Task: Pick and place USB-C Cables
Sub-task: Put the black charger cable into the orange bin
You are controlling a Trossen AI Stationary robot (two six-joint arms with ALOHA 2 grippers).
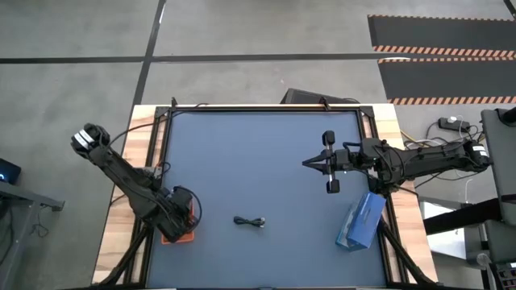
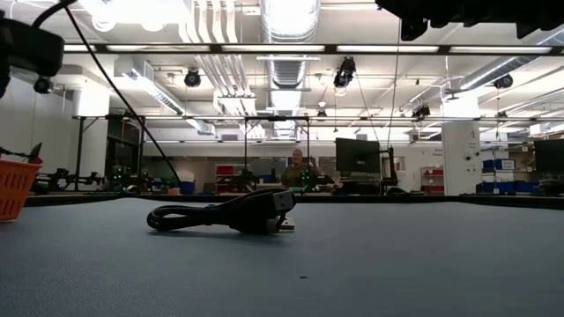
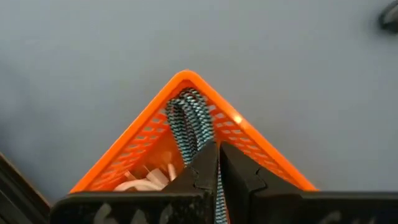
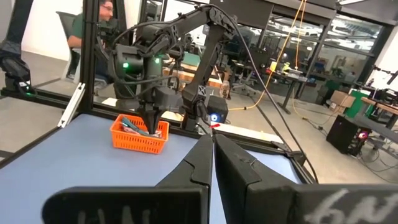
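Note:
My left gripper (image 3: pixel 217 163) hangs over the orange tray (image 1: pixel 182 234) at the table's near left and is shut on the teal-blue USB-C cable (image 3: pixel 189 121). A white cable (image 3: pixel 142 182) lies on the tray's floor beside it. The black cable (image 1: pixel 250 221) lies bundled flat on the mat at near centre, also the black cable (image 2: pixel 225 214) in the low view, with no gripper near it. The magenta-pink cable is not visible. My right gripper (image 1: pixel 310 163) is shut and hovers above the table's right half, pointing left, touching nothing. My left gripper pinches the teal-blue cable between its two fingers, on the strands (image 3: pixel 208 148) at the near end of the bundle. The fingers come from above, pointing down into the tray. The bundle's looped end (image 3: pixel 186 99) lies inside the tray's corner, against its mesh wall.
A flat blue box (image 1: pixel 360 221) lies at the table's near right edge, below my right arm. The dark mat between the tray and the box holds only the black cable. A person (image 2: pixel 298 167) sits in the room beyond the far edge.

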